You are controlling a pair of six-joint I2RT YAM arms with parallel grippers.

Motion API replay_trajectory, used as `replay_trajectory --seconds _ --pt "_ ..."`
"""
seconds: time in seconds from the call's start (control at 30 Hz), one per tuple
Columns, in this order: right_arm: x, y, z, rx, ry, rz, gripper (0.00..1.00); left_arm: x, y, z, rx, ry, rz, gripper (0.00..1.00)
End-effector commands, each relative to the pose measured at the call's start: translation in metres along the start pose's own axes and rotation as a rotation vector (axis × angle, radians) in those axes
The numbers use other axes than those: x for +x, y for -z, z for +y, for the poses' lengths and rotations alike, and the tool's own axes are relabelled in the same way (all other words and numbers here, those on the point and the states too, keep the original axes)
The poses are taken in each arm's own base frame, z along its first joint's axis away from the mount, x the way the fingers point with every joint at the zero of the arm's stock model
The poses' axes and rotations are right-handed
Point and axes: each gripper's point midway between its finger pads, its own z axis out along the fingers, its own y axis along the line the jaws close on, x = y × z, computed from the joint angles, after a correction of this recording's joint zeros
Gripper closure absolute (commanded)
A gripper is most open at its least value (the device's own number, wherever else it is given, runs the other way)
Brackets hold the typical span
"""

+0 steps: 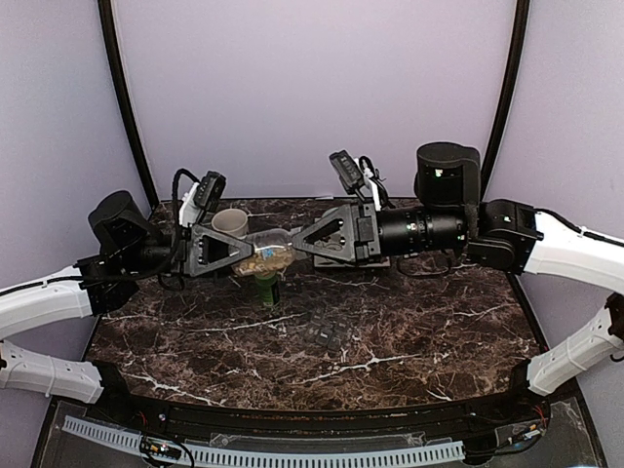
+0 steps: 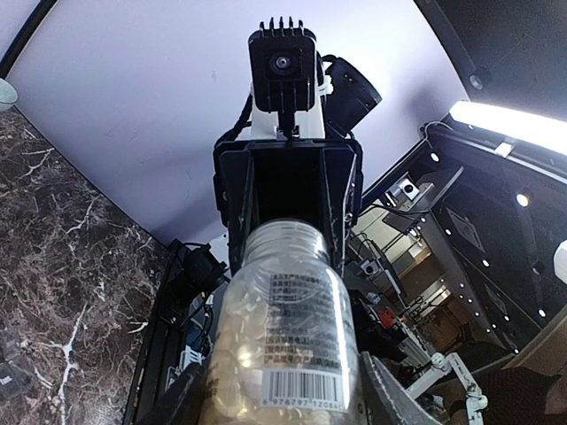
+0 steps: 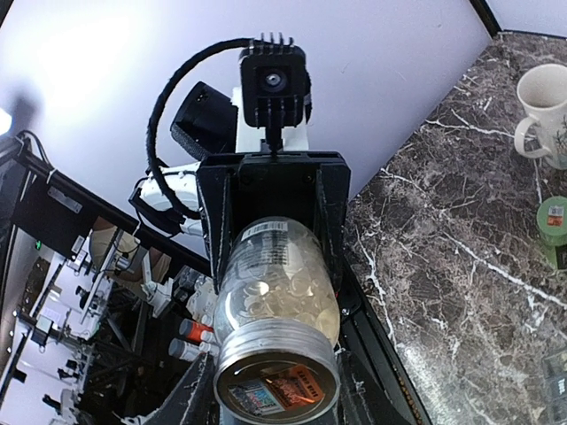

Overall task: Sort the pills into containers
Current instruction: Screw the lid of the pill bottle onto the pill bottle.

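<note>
Because the pill bottle (image 1: 268, 252) hangs level above the marble-patterned table (image 1: 439, 322), taken at one end by the left gripper (image 1: 244, 255) and at the other by the right gripper (image 1: 292, 246), we judge both sets of jaws clamped on it, spread only as far as its width demands. The pills (image 3: 283, 297) lie inside as a loose heap of pale tan discs along the lower wall. We read the bottle as clear, thin, rigid plastic: light, smooth and probably slippery under hard fingers, with a printed label and barcode round its body. Its narrower ribbed end points toward the right gripper, and we think that ridged part offers the better purchase for twisting, while the wide body suits a steady hold. The pills look small, hard and free to roll, so we expect them to pour in a rush and bounce. The containers (image 1: 328, 332), a small dark strip of square compartments, lie flat on the table nearer the arm bases, well apart from the bottle; whether their lids are open we cannot tell
</note>
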Motion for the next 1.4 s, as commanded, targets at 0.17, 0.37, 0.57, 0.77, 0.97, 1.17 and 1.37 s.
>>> replay_trajectory --seconds 0.17,0.37,0.57,0.77,0.97,1.17,1.37 --pt "0.051 -0.034 -0.044 0.100 -0.284 0.144 0.93 -0.023 -0.011 -0.019 -0.043 -0.234 -0.011 1.00" --pt "0.060 -0.041 -0.048 0.084 -0.426 0.160 0.95 -0.036 -0.006 -0.018 -0.149 -0.362 -0.069 1.00" --pt "0.061 -0.047 -0.047 0.054 -0.560 0.162 0.96 -0.047 0.002 -0.019 -0.230 -0.472 -0.125 1.00" --pt "0.052 -0.050 -0.036 -0.004 -0.686 0.145 0.96 -0.053 0.008 -0.021 -0.275 -0.552 -0.182 1.00" --pt "0.060 -0.050 -0.040 0.016 -0.778 0.162 0.97 -0.055 0.012 -0.019 -0.284 -0.569 -0.224 1.00" --pt "0.050 -0.047 -0.031 0.013 -0.770 0.158 0.89 -0.053 0.016 -0.017 -0.280 -0.555 -0.259 1.00" --pt "0.034 -0.038 -0.025 -0.002 -0.711 0.108 0.64 -0.047 0.019 -0.009 -0.285 -0.507 -0.264 1.00"
